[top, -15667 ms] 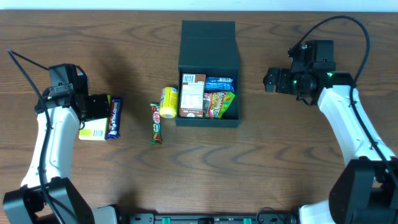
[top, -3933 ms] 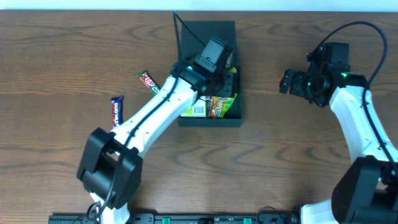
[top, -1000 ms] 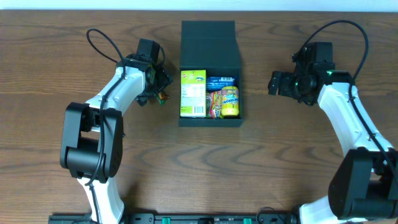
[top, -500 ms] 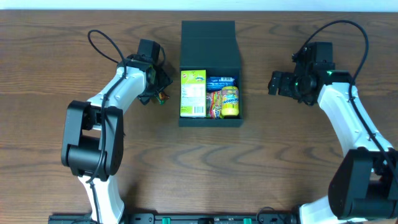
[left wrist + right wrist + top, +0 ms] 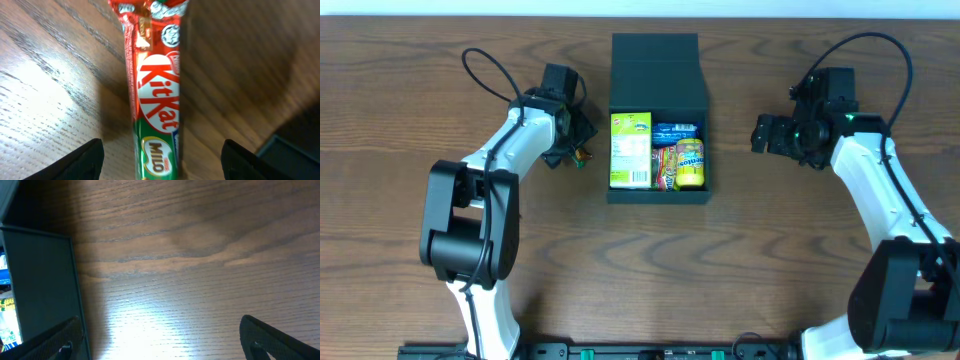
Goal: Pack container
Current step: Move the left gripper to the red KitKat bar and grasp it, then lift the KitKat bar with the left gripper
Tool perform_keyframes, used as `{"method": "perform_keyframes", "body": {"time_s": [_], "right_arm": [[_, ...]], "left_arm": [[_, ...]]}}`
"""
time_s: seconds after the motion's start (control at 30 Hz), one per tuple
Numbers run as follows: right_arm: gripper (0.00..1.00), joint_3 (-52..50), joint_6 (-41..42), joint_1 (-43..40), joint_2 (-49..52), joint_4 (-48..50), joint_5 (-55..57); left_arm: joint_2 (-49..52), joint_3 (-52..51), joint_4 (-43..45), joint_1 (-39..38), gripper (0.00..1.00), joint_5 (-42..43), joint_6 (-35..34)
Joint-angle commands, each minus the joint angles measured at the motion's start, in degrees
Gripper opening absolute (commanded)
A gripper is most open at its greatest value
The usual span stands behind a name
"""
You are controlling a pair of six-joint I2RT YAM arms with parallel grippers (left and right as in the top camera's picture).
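The left gripper [image 5: 161, 159] hangs low over the table. Its jaws are spread wide, one dark fingertip in each lower corner of the wrist view, astride but not touching the KitKat bar [image 5: 156, 100]. The bar lies flat on the wood and runs up the frame. It looks light, with a glossy wrapper that may slip. I would pinch it across its narrow width near the middle, gently, since wafer snaps.

The container [image 5: 657, 197] sits at upper centre of the overhead view, just right of this gripper, its lid flap laid back toward the top edge. It seems stiff-walled and already crowded, with a green packet [image 5: 630, 150] at left and a yellow tube [image 5: 690, 165] at right, so the bar likely goes on top.

The right gripper [image 5: 165, 339] waits empty and wide open at the right, apart from the box, with bare table [image 5: 800, 260] around it.
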Motion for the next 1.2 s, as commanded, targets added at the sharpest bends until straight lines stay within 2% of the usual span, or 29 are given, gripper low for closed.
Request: {"method": "perform_keyframes", "body": {"time_s": [0.0,0.17,0.37,0.4,0.9,1.17], "right_arm": [[0.99,0.6,0.4,0.4,0.4,-0.1,-0.2],[0.99,0.6,0.4,0.4,0.4,-0.3,-0.2],[1.0,0.6,0.4,0.4,0.4,-0.2,-0.2],[0.99,0.6,0.4,0.4,0.4,-0.2,-0.2],[0.99,0.6,0.4,0.4,0.4,-0.1,-0.2],[0.99,0.6,0.4,0.4,0.4,-0.3,-0.2]], "left_arm": [[2.1,0.0,-0.4,0.2,0.76,0.2,0.0],[2.2,0.0,-0.4,0.2,0.75,0.2,0.0],[2.2,0.0,-0.5,0.2,0.51,0.2,0.6],[2.2,0.0,-0.6,0.2,0.5,0.2,1.0],[2.2,7.3,-7.1,0.2,0.36,-3.8,9.0],[2.2,8.0,-9.1,0.1,0.39,-3.7,8.1]]}}
